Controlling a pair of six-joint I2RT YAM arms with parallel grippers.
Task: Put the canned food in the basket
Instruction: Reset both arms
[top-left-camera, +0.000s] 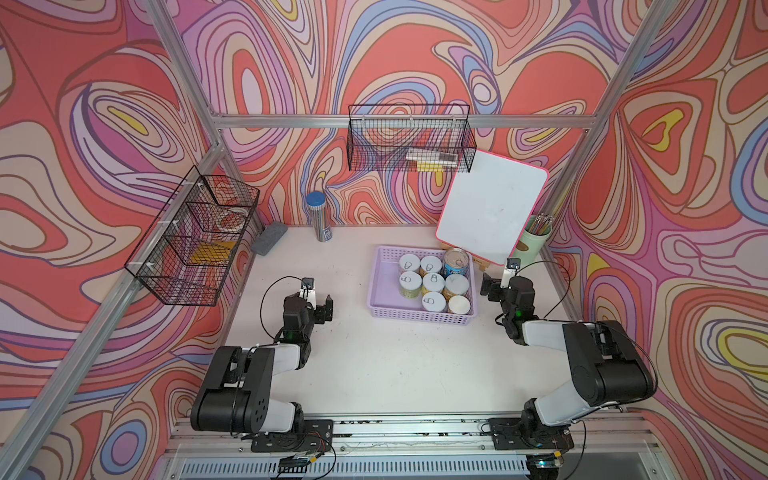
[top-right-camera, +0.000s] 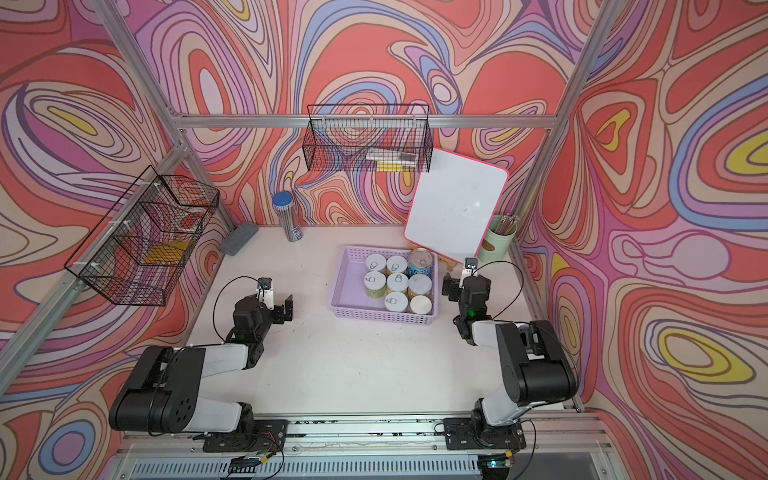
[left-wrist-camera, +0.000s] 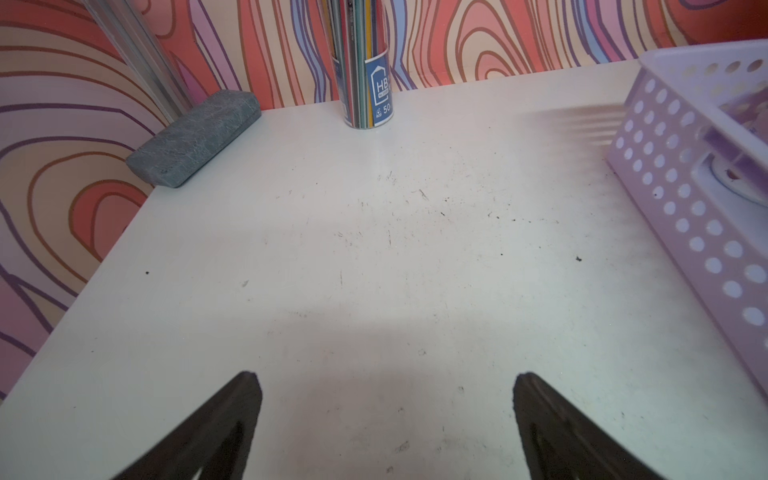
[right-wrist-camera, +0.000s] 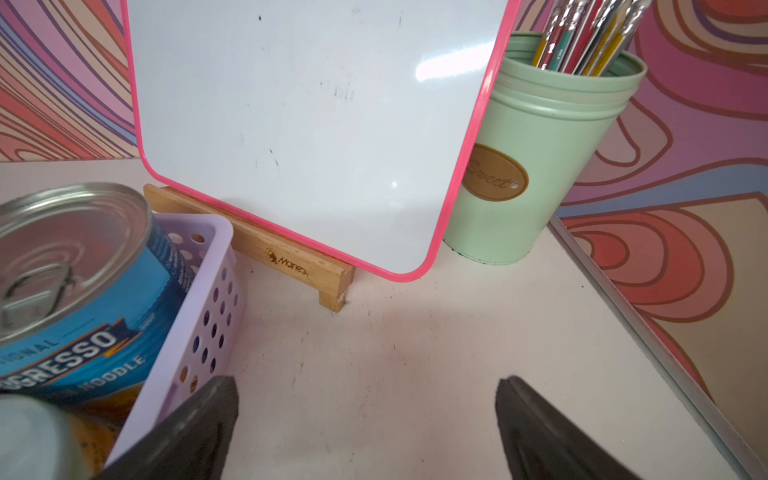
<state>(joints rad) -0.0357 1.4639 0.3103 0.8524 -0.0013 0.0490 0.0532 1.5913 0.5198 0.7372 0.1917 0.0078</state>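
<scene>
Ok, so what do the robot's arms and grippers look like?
The left arm and right arm match: white links between bulky black joint housings, a green light near each wrist, and a thin black cable looping to a white-bracketed wrist camera. The left gripper and right gripper are black, with tapering fingers.

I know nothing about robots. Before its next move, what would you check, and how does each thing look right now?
1. Cans all in the basket: ok. I count eight, and none on the table.
2. Left gripper empty: ok, open over bare table.
3. Right gripper empty: ok, open.
4. Right gripper clear of the basket: cannot tell, one finger sits right by its corner.
5. Path ahead of the right gripper free: not ok, the whiteboard and its wooden stand are in front.
</scene>
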